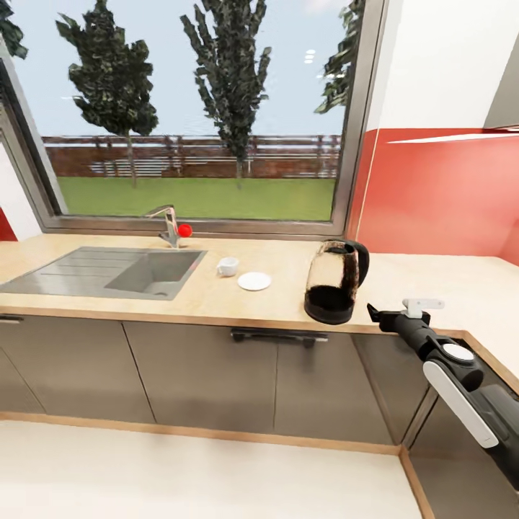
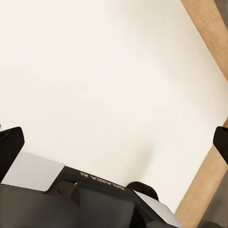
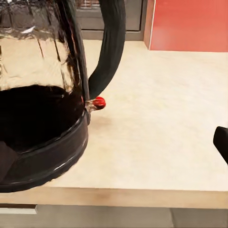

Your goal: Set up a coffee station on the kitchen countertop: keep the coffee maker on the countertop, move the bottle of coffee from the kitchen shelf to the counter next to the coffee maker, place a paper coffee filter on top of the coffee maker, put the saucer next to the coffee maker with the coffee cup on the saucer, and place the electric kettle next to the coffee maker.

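- The countertop (image 1: 216, 295) runs under a wide window (image 1: 194, 108), with a grey steel sink (image 1: 108, 270) set into its left part and a tap (image 1: 167, 223) with a red knob at the back edge behind the sink.
- The electric kettle (image 1: 335, 281) stands upright close to the countertop's front edge, right of the middle, its black handle turned toward the right.
- The saucer (image 1: 254, 281) lies flat on the worktop left of the kettle, well apart from it, about midway between front and back edges.
- The coffee cup (image 1: 228, 266) sits on the worktop just beside the saucer, toward the sink, not on the saucer.
- The right gripper (image 1: 383, 315) hangs at the countertop's front edge, just right of the kettle base and apart from it; its jaws are spread and hold nothing.
- In the right wrist view the kettle (image 3: 47, 95) fills the left side, its black handle arching over the wood surface.
- The left gripper (image 2: 114, 140) points down at pale floor (image 2: 104, 80) beside a wooden strip; its fingertips sit wide apart with nothing between them.
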